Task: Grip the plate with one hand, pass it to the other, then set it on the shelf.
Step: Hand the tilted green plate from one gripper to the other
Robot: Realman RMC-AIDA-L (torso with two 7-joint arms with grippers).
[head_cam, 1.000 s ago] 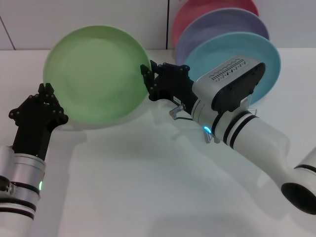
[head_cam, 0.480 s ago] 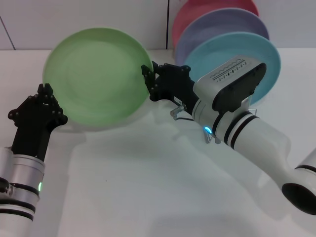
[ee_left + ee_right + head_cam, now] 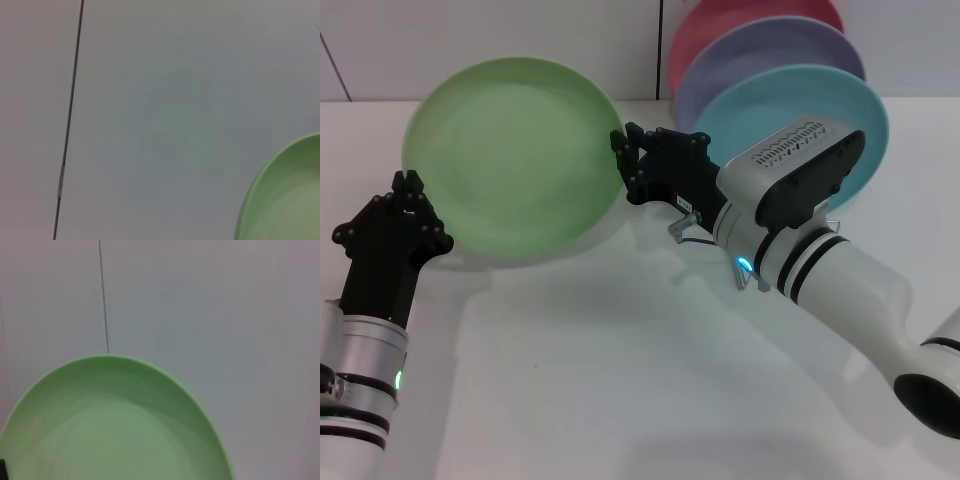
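Observation:
The light green plate (image 3: pixel 510 155) is held up off the table, tilted with its hollow face toward me. My left gripper (image 3: pixel 410 190), on the slim banded forearm, is shut on the plate's lower left rim. My right gripper (image 3: pixel 628 165), on the bulky white arm with the grey vented box, is at the plate's right rim. The left wrist view catches only an edge of the plate (image 3: pixel 285 200). The plate (image 3: pixel 115 430) fills the lower part of the right wrist view. The shelf (image 3: pixel 682 226) is a silver wire rack behind my right arm, mostly hidden by it.
Three plates stand upright in the rack: a turquoise plate (image 3: pixel 860 110), a lavender plate (image 3: pixel 760 50) and a pink plate (image 3: pixel 720 20). A white wall rises behind the white table (image 3: pixel 620 380). My right forearm lies across the table's right side.
The plate and my left gripper have shifted slightly left. My right arm has drifted a little to the right.

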